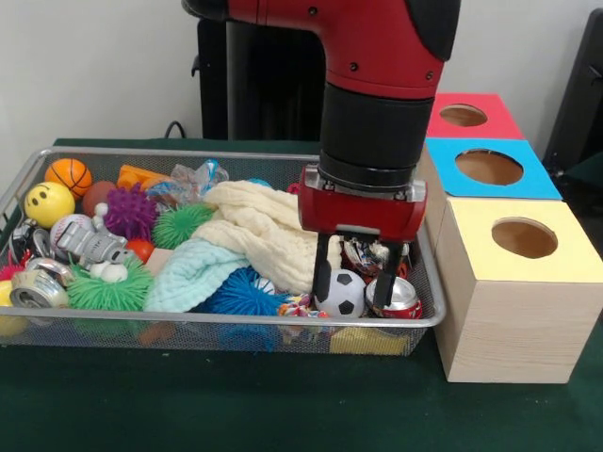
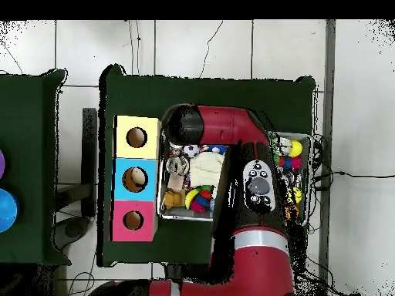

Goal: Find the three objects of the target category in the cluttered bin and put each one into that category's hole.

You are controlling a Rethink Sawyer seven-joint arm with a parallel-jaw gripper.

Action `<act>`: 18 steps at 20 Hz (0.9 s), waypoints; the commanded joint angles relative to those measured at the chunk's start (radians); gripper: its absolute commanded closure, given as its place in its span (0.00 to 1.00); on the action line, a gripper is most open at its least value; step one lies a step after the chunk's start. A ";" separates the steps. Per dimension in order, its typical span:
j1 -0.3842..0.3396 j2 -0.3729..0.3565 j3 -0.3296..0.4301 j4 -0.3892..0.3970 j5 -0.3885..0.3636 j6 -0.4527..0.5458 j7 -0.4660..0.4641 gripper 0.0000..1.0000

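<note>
The claw (image 1: 361,273) hangs open above the bin (image 1: 236,322), fingers straddling clutter beside a soccer ball (image 1: 339,293), at the end nearest the yellow box (image 1: 513,301).

A silver wire-mesh bin (image 1: 226,331) with a thick metal rim sits on matt dark green cloth (image 1: 236,405). Inside lie soft cream knit fabric (image 1: 268,231), spiky rubber balls (image 1: 108,292) and a shiny crushed can (image 1: 403,299). At right, pale grainy wooden boxes (image 1: 513,330) have smooth painted tops. The arm's (image 1: 377,56) red shell looks glossy plastic.
</note>
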 commanded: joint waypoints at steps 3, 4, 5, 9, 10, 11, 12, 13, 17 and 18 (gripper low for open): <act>-0.076 0.003 0.227 -0.032 -0.123 0.208 -0.450 0.00; -0.080 0.005 0.231 -0.026 -0.119 0.245 -0.442 0.00; -0.084 0.008 0.235 -0.023 -0.119 0.259 -0.439 0.00; -0.094 0.047 0.251 -0.063 -0.134 0.273 -0.442 0.00; -0.095 0.063 0.249 -0.086 -0.151 0.255 -0.444 0.00; -0.096 0.077 0.252 -0.101 -0.162 0.248 -0.448 0.00; -0.104 0.108 0.260 -0.138 -0.173 0.258 -0.472 0.00; -0.111 0.122 0.267 -0.150 -0.178 0.261 -0.482 0.00; -0.134 0.136 0.282 -0.156 -0.200 0.269 -0.507 0.00; -0.139 0.133 0.282 -0.140 -0.206 0.254 -0.497 0.00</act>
